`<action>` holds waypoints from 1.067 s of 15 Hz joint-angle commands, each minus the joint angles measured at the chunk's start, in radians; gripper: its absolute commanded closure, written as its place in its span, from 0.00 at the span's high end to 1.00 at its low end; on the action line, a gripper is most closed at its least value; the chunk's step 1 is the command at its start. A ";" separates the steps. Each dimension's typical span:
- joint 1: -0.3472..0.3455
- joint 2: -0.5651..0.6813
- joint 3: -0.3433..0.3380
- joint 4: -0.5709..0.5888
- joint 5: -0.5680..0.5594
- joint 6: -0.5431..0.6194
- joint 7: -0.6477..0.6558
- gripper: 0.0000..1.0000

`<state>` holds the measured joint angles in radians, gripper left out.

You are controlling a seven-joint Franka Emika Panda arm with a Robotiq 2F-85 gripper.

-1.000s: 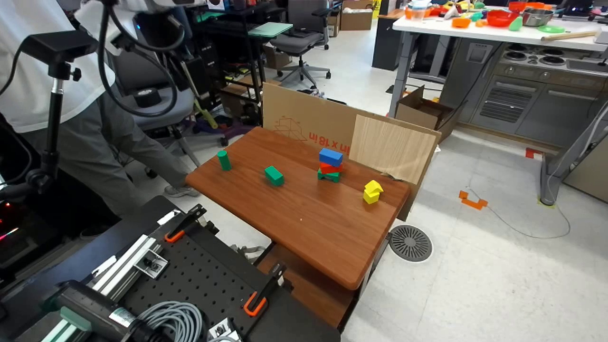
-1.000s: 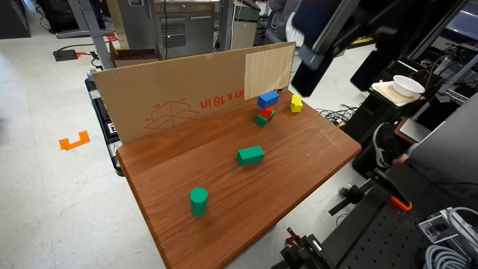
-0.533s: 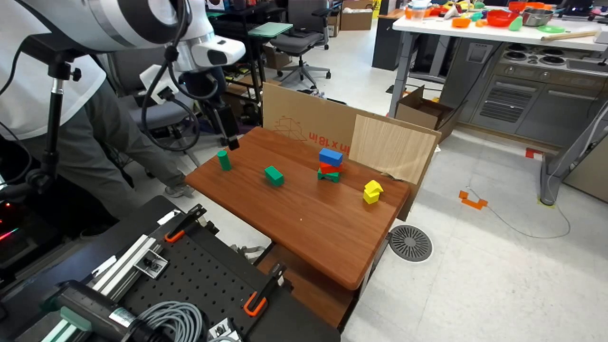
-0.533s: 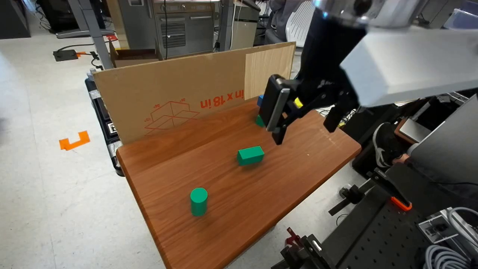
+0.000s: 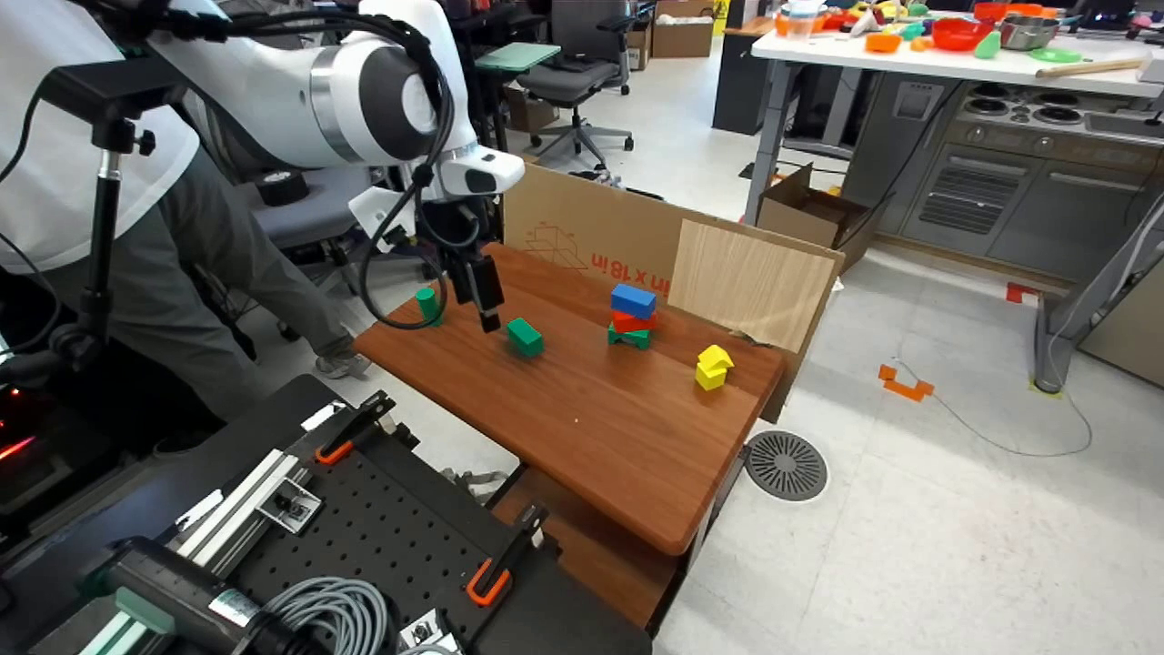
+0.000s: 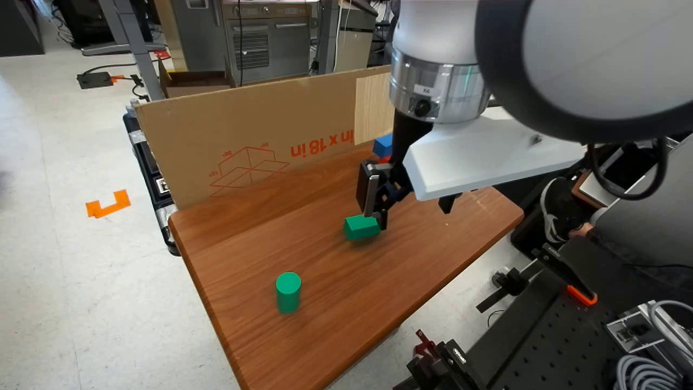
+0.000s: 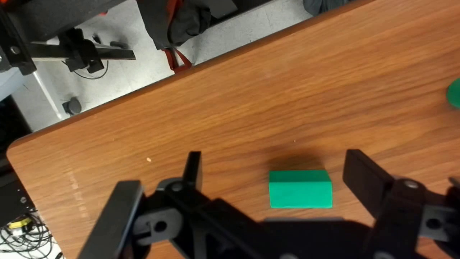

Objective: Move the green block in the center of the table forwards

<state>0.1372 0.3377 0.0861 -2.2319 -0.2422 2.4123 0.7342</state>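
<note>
In the wrist view, your gripper (image 7: pixel 275 162) has its jaws spread, holding nothing. Near its 5 o'clock, the green block (image 7: pixel 301 194) rests on the table (image 7: pixel 230 118), likely light, stiff, slightly slippery: squeeze its short ends. The green cylinder (image 7: pixel 455 93) stands at the block's 2 o'clock.

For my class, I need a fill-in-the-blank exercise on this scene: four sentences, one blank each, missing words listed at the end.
1. In the wrist view, the fingers are not shut but ____.
2. The green block lies on a table with the grain of ____.
3. In an exterior view, the topmost block, resting on the red block, is coloured ____.
4. The upright green piece has the shape of a ____.

Missing words in order: open; wood; blue; cylinder.
</note>
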 commanded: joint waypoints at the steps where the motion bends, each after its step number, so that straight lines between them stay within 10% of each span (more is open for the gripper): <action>1: 0.061 0.115 -0.067 0.103 -0.029 0.023 0.025 1.00; 16: 0.098 0.348 -0.096 0.352 0.039 0.045 -0.094 1.00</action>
<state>0.2141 0.6646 0.0070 -1.9270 -0.2397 2.4397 0.6859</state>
